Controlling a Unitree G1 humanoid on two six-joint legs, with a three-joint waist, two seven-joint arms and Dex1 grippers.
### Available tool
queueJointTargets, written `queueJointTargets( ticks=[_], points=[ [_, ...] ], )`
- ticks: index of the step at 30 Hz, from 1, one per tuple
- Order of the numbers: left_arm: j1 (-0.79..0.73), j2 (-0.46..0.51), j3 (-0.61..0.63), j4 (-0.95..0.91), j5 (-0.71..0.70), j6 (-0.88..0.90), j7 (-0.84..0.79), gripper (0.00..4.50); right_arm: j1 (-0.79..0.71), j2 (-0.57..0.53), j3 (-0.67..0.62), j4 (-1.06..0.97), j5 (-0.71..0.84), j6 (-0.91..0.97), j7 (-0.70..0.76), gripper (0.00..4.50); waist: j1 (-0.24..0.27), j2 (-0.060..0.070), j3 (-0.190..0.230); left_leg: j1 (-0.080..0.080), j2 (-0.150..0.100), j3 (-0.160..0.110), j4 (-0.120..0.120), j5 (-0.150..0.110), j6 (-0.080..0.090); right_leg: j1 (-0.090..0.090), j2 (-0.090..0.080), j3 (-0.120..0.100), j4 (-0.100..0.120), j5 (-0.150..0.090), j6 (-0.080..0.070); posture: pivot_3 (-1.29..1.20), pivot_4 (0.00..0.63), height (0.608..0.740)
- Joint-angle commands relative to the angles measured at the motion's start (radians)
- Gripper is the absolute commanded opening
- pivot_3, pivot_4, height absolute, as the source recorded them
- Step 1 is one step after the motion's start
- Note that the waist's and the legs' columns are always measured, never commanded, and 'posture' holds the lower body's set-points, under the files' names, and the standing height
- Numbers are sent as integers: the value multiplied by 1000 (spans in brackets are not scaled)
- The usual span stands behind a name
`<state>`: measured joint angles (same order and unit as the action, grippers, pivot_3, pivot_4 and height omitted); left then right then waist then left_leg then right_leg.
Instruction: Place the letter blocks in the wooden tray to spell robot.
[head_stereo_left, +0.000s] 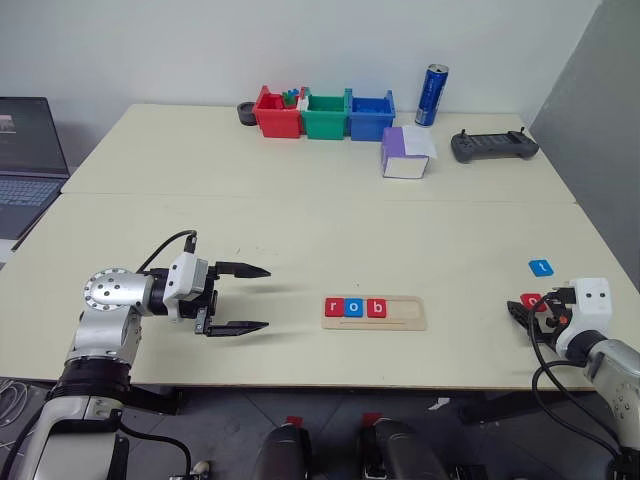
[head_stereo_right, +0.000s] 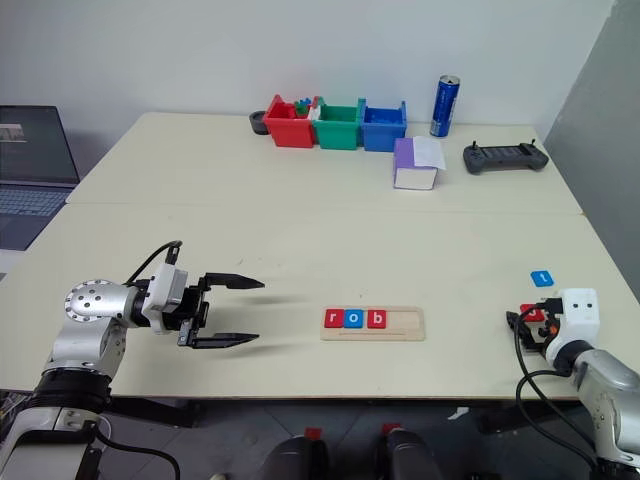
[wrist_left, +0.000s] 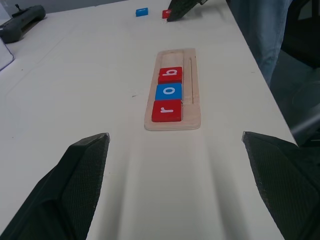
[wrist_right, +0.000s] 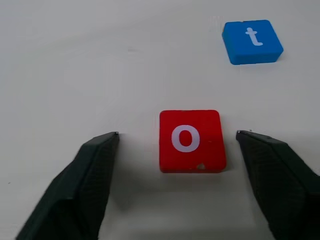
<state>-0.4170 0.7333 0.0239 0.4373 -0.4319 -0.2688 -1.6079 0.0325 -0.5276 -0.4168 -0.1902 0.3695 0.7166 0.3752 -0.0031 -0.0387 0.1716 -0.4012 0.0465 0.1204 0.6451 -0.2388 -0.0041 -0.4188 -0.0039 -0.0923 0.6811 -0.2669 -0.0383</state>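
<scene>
Between our right gripper (wrist_right: 177, 137) fingers, apart w/ gaps both sides, red o block (wrist_right: 190, 140) is lying on table (head_stereo_left: 300, 220). We are judging: center, close evenly, no tilting. Blue t block (wrist_right: 251, 41) is waiting beyond; wooden tray (head_stereo_left: 374, 313) w/ r-o-b is lying toward our left gripper (head_stereo_left: 250, 298), which is hanging open.

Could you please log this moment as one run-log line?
wooden tray: r, o, b seated | right gripper: open, straddling red o block | blue t block: loose | left gripper: open, idle
</scene>
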Motion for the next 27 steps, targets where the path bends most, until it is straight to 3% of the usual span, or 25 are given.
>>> queueJointTargets(
  ticks=[1,4,5,12,21,27],
  points=[
    [-16,23,-6,-24,-18,-7,-6,4500,-5,25,-11,-22,24,1,-10,2565,0,0,0,0,0,0,0,0,0,0,0,0,0,0,0,0,150,740],
    [-27,30,-12,-7,-20,-11,-6,4500,-24,45,-4,-103,56,52,-33,1580,0,0,0,0,0,0,0,0,0,0,0,0,0,0,0,0,150,740],
    [-32,32,-14,-1,-20,-13,-6,4500,-29,49,9,-133,59,69,-39,1461,0,0,0,0,0,0,0,0,0,0,0,0,0,0,0,0,150,740],
    [-62,31,-31,32,-16,-25,-6,4500,-22,155,137,-324,39,181,-171,1462,1,0,0,-1,0,0,0,0,0,0,0,0,0,0,0,0,150,740],
    [-94,24,-59,58,-20,-31,-6,4500,-12,211,209,-368,24,218,-229,1462,1,0,0,-1,0,0,0,0,0,-1,0,0,0,0,0,0,150,740],
    [-100,19,-60,65,-24,-40,-6,4500,-38,123,195,-386,51,236,-153,3410,0,0,0,-1,0,0,0,0,0,-1,0,0,0,0,0,0,150,740]
  ],
)
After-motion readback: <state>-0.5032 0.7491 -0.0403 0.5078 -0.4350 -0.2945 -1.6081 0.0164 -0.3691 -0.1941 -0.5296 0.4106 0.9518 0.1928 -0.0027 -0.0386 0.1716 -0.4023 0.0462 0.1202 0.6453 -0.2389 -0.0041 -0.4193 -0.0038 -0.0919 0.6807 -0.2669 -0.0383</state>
